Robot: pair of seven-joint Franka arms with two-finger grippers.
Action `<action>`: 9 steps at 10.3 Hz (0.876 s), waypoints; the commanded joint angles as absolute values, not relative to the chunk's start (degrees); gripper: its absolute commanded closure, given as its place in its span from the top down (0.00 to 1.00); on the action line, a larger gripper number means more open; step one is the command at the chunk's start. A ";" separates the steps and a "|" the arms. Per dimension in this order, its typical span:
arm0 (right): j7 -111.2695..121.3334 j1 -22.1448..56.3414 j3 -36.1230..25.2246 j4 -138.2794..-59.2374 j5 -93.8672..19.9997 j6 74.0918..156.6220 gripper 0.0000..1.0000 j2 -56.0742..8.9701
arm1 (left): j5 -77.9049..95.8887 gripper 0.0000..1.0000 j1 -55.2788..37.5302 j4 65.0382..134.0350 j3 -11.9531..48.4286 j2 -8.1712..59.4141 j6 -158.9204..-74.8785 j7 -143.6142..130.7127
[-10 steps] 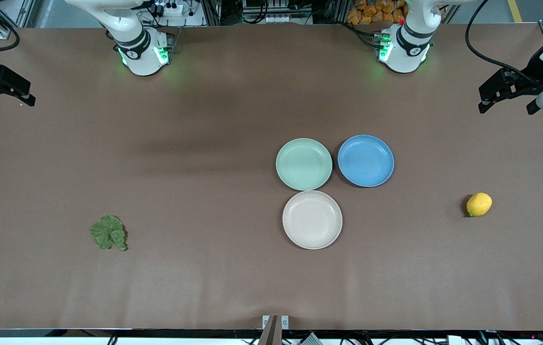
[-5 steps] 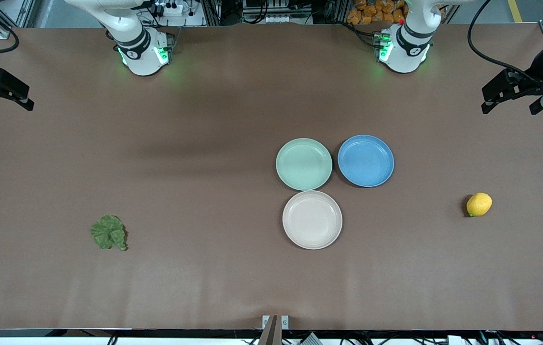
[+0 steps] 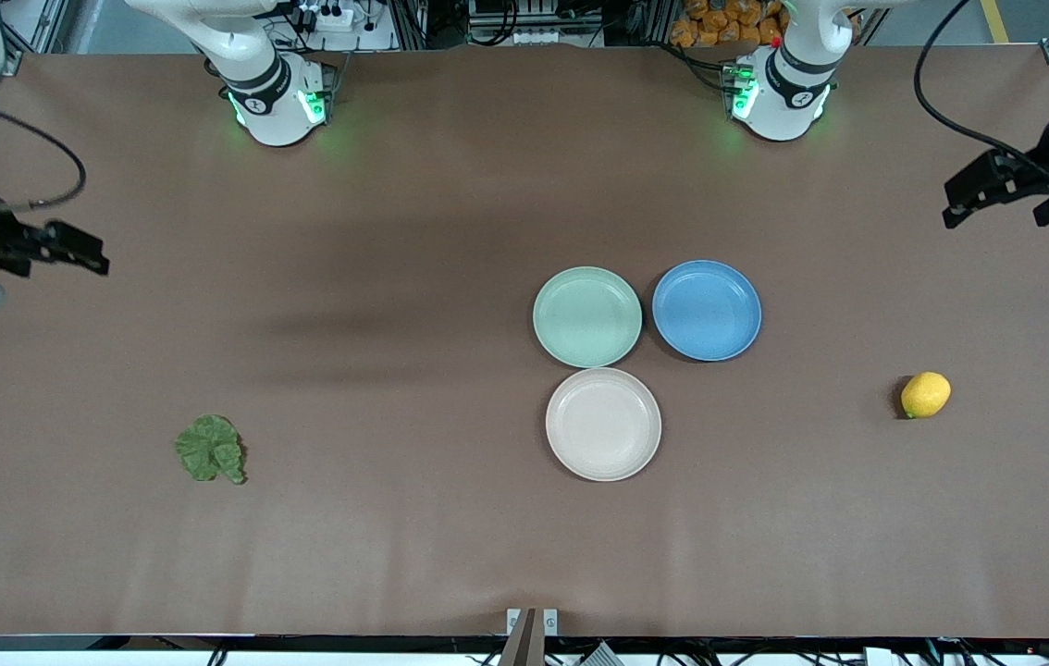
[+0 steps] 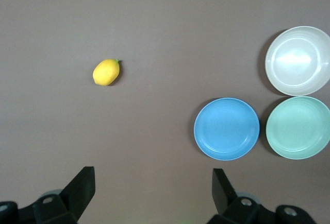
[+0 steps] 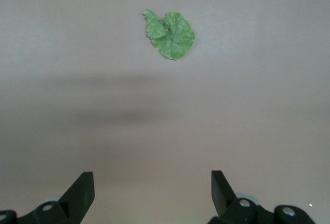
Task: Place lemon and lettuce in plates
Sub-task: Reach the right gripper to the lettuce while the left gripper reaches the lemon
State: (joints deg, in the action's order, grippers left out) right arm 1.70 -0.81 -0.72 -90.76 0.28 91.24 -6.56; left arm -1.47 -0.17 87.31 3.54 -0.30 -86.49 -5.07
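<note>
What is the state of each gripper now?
Left gripper: open, holding nothing, above the bare table.
Right gripper: open, holding nothing, above the bare table.

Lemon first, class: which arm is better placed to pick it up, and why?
Left. The lemon lies at the left arm's end of the table, and the open left tool already faces it. The right tool is over the lettuce's end.

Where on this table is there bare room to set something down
Bare tabletop lies between the lettuce and the beige plate, and between the blue plate and the lemon. It is crowded where those plates meet the mint plate.
</note>
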 commanded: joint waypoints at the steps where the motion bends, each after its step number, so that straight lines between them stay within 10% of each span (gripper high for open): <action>1: 1.05 -1.93 -0.53 -92.63 0.53 97.00 1.00 -11.23 | -2.72 1.00 2.97 86.84 3.78 3.76 -86.04 -3.09; 9: 0.44 -3.87 -0.53 -85.46 1.05 130.95 1.00 -40.92 | -3.16 1.00 10.90 101.58 3.78 8.96 -108.50 11.33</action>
State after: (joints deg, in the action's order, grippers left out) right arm 1.56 -3.15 -1.14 -92.58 0.27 130.54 -34.04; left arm -1.83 10.34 96.98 3.31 9.59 -103.45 9.51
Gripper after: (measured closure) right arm 0.000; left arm 0.000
